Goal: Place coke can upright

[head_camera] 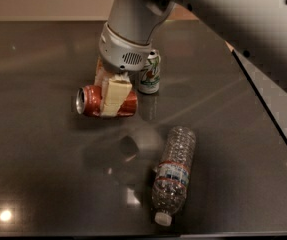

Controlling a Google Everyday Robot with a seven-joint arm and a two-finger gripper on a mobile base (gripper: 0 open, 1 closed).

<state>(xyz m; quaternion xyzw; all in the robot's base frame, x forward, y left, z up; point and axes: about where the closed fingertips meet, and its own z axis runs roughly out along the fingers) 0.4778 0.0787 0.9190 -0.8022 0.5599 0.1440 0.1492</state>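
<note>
The coke can (91,101) is red-orange with a silver end facing left. It is held on its side, lifted a little above the dark table (38,149). My gripper (111,100) comes down from above and is shut around the can's middle; one cream finger (115,96) crosses its front. The can's right half is partly hidden behind that finger.
A white-and-green patterned can (150,74) stands upright just right of and behind the gripper. A clear plastic bottle (173,173) lies on its side at the front centre-right, cap toward the front. The table's right edge (268,114) runs diagonally.
</note>
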